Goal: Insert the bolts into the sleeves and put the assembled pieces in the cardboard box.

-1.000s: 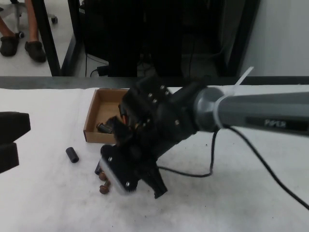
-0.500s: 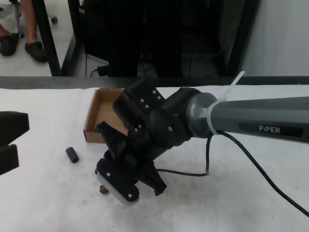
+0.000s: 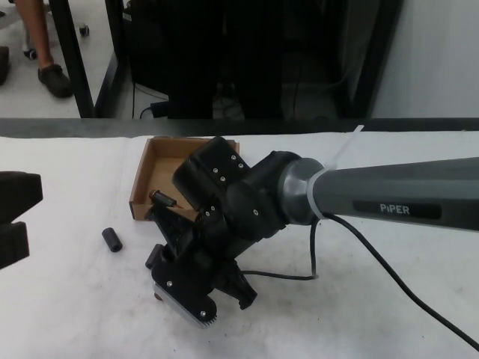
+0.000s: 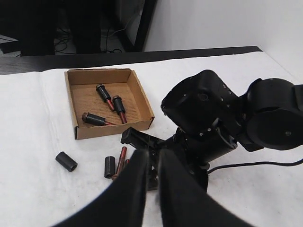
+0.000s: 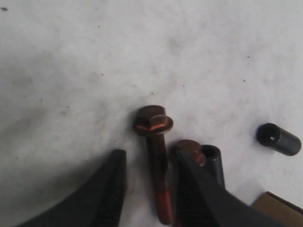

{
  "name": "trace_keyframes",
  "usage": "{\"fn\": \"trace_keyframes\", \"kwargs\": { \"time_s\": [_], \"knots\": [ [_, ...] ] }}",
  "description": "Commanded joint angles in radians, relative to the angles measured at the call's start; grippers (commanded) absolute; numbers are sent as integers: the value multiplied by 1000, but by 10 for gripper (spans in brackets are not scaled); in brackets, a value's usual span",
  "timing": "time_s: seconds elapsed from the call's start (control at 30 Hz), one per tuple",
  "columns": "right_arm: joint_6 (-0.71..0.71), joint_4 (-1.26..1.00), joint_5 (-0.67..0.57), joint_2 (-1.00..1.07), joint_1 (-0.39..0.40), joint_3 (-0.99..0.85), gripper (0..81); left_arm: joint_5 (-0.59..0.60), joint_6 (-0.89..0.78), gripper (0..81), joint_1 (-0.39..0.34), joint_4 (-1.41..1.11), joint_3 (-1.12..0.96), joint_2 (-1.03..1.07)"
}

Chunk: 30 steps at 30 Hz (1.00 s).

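White bench, dark room behind. Right gripper held low just beside cardboard box, fingers spread astride loose bolt, likely for pickup. Empty sleeve seen near box.

Three bolt-in-sleeve assembled pieces are being held inside the open brown cardboard box, which is being borne by the white-covered bench. Just in front of the box, a rusty hex-head steel bolt is being flanked by the spread fingers of the right gripper. A second rusty bolt and a black cylindrical sleeve are being kept touching beside it. Another black sleeve is being left alone farther left.
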Motion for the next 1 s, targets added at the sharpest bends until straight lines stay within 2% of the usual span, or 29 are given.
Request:
{"fn": "trace_keyframes", "kwargs": {
  "time_s": [0.0, 0.23, 0.83, 0.97],
  "knots": [
    [-8, 3, -16, 2, 0, -5, 341, -16, 2, 105, -3, -4, 0, -9],
    [-16, 3, -24, 10, 6, -5, 312, -16, 2, 105, -3, -4, 0, -9],
    [-91, 3, -15, 49, 12, -10, 312, -16, 2, 105, -3, -4, 0, -9],
    [-91, 3, -15, 49, 23, -10, 245, -16, 2, 105, -3, -4, 0, -9]
  ]
}}
